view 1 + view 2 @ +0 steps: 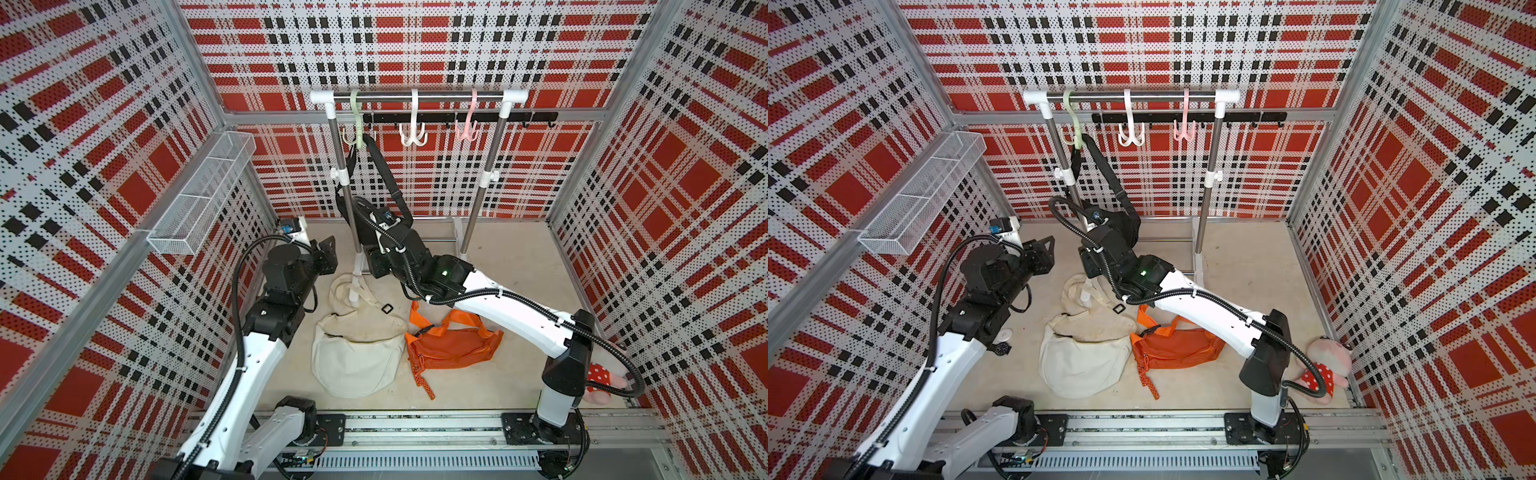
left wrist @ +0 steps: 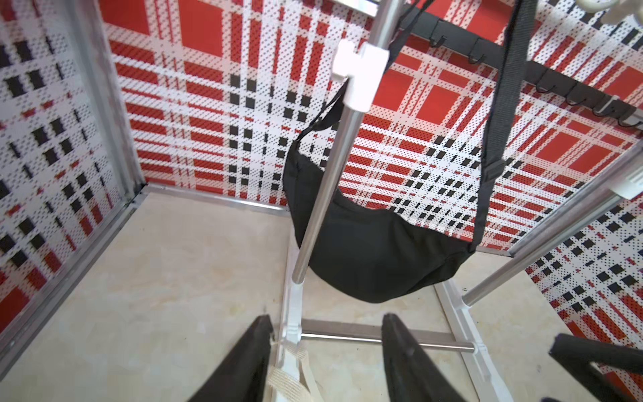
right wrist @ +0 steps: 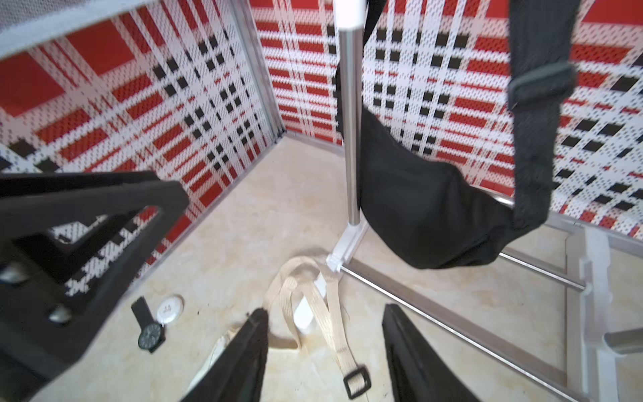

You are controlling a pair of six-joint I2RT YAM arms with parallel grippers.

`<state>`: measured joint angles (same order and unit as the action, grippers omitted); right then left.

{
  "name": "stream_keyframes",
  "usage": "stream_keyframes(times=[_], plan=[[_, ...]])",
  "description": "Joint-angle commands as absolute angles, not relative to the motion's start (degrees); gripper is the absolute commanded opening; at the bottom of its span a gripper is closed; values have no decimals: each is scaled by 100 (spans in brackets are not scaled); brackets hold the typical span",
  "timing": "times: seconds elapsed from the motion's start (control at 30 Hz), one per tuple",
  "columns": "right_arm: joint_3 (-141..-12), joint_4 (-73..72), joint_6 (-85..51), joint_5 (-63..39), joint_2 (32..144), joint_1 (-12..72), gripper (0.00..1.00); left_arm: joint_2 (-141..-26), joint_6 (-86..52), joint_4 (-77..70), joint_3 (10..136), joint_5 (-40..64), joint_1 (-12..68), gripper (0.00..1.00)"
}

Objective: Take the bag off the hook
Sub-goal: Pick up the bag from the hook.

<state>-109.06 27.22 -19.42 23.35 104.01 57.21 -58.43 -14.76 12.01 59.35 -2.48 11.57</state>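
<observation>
Well, the black bag (image 2: 375, 243) hangs by its long strap (image 1: 386, 174) from the green hook (image 1: 356, 120) on the rack's top bar (image 1: 449, 97). The bag hangs clear of the floor, right beside the rack pole (image 2: 323, 195) nearest that hook.

The right gripper (image 3: 327, 358) is close in front of the bag but not touching it. Its jaws are spread apart and hold nothing. The left gripper (image 2: 327, 362) is a little further off to the side and points at the bag too. Its jaws are also apart and empty.

A white hook (image 1: 412, 120) and a pink hook (image 1: 469, 120) hang further along the same bar.

On the floor, a cream bag (image 1: 357, 357) and an orange bag (image 1: 453, 345) lie side by side, touching. The cream strap (image 3: 332, 327) reaches the foot of the rack. A watch (image 3: 150, 336) and a small white round thing (image 3: 169, 308) lie near the left arm. A pink soft toy (image 1: 1327, 357) sits in the corner by the right arm's base. A wire basket (image 1: 203, 195) hangs on the side wall.
</observation>
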Motion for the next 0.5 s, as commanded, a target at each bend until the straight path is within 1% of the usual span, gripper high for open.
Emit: stream_keyframes(times=[0.0, 0.27, 0.37, 0.47], plan=[[-11269, 2840, -1625, 2408, 10335, 5469, 56, -6361, -1047, 961, 6463, -75, 1274, 55], [-11975, 2830, -1291, 2354, 10535, 4937, 59, -7610, -912, 451, 7750, 451, 1138, 54], [-12213, 2721, -1287, 2066, 10635, 4632, 60, -7980, -1064, 55, 8022, 815, 958, 54], [-12621, 2731, -1389, 1549, 10874, 4296, 61, -8390, -1151, -290, 8333, 1083, 885, 54]])
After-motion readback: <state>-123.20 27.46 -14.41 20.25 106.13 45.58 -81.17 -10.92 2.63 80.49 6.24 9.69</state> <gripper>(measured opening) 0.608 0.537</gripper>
